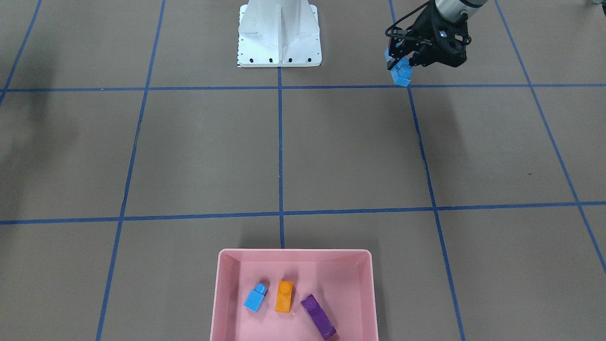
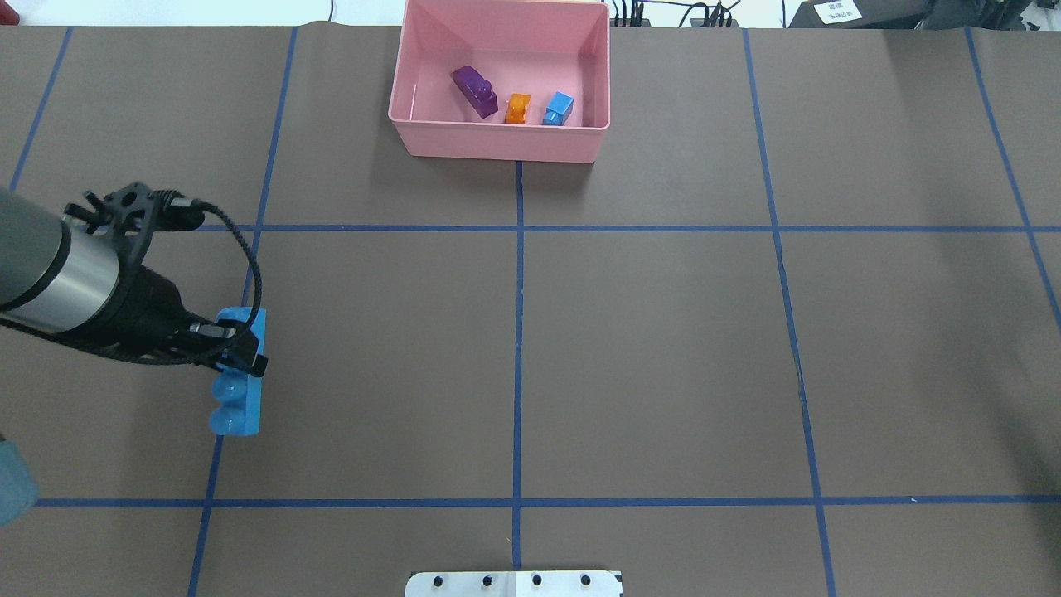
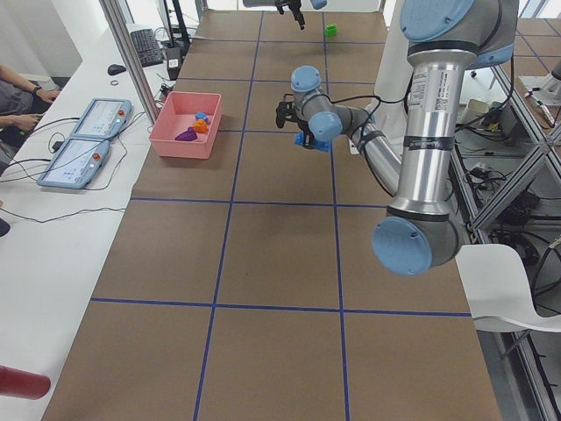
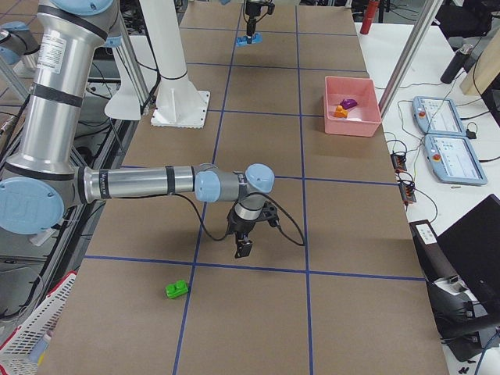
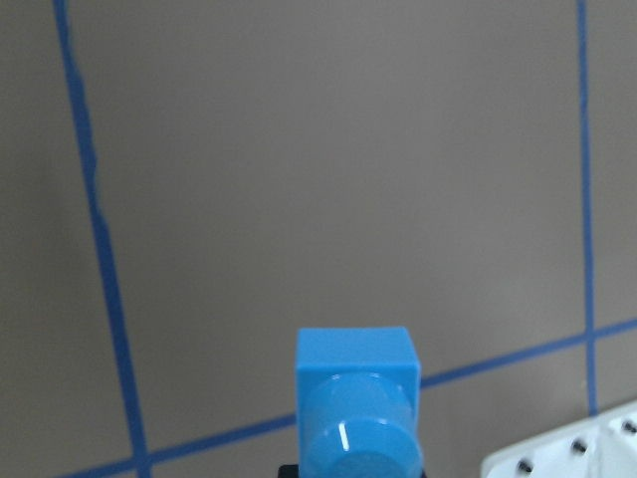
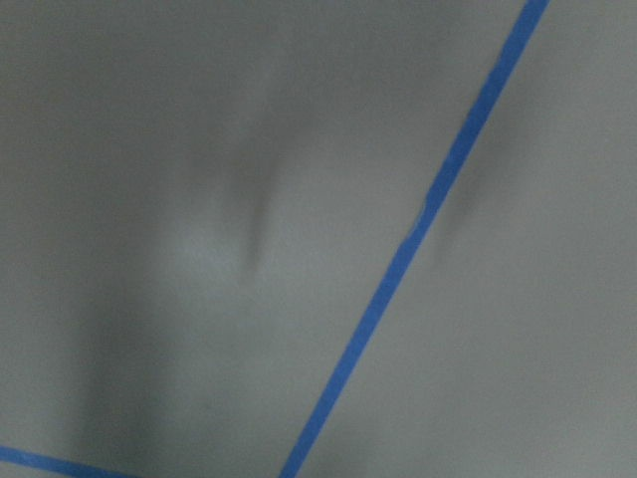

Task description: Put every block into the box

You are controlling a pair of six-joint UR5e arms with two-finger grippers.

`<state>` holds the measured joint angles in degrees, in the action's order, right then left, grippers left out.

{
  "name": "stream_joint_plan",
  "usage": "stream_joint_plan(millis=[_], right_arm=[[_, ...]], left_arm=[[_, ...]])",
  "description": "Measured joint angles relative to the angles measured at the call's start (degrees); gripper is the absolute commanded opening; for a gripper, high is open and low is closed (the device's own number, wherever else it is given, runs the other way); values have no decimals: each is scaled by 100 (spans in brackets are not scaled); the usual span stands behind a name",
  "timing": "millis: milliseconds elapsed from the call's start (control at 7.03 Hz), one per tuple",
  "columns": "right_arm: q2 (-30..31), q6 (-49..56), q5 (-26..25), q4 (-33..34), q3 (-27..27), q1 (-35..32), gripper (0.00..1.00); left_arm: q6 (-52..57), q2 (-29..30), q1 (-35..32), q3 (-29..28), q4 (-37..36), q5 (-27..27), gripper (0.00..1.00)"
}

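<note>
Left end effector point(image 2: 240, 352), clenched around the middle of the long blue block point(image 2: 236, 398), whose studded end projected past the fingers. In the left wrist view the block appeared end-on, over brown surface point(image 2: 663, 348) crossed by blue tape lines point(image 2: 518, 332). Its lower end did not touch the surface. This grasp lay on the robot's left side, near the white robot base point(image 1: 279, 38) and well apart from the box point(image 2: 497, 141).

Right end effector point(image 4: 243, 250), pointed down at the surface; seen only in the side views, so its open or closed state could not be determined. The green block point(image 4: 177, 290) lay on the surface near it, not touching it. The right wrist view showed only surface and tape.

The pink box stood at the far edge of the surface, opposite the base. Inside it lay the purple block point(image 2: 474, 89), the orange block point(image 2: 518, 109) and the small blue block point(image 2: 559, 109), side by side, with the orange one between the other two.
</note>
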<state>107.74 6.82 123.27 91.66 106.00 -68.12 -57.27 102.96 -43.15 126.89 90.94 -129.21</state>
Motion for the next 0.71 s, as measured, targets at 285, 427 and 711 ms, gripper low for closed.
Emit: stream_joint_plan(millis=[285, 427, 711], right_arm=[[626, 134, 57, -943, -465, 73, 100], [837, 154, 183, -1286, -662, 117, 100], [1007, 165, 399, -1515, -939, 229, 94]], left_arm=[[120, 760, -270, -367, -377, 1, 0], [132, 998, -322, -527, -410, 6, 0], [134, 1275, -359, -730, -423, 27, 0]])
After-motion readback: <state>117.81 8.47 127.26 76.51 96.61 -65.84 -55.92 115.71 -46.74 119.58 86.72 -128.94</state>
